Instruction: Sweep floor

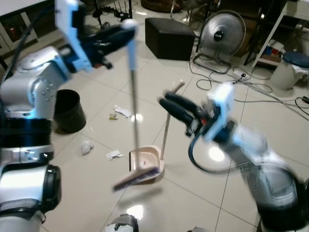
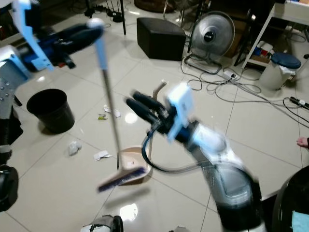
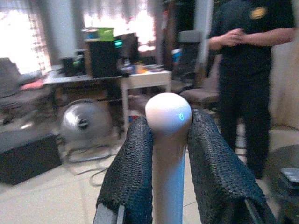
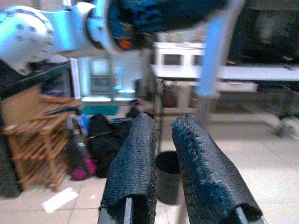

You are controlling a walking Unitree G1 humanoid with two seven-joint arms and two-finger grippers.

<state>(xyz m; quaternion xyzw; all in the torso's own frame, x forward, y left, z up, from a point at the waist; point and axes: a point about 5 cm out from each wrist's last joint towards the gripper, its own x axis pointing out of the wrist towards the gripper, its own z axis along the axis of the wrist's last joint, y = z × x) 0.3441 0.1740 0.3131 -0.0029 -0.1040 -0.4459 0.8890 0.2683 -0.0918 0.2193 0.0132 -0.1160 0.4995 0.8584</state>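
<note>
1. My left pincer (image 1: 126,26) is clenched on the knob of the broom (image 1: 132,96); its long handle drops near-upright to bristles held above the floor.
2. My right pincer (image 1: 164,99), empty and nearly closed, hovers just right of the handle, nearer its middle.
3. Paper scraps (image 1: 114,154) lie on the floor left of the bristles.

our left gripper (image 1: 123,29) clamped on the broom (image 1: 133,101) top, bristles by the dustpan (image 1: 148,162), right gripper (image 1: 166,99) blurry, maybe empty
</note>
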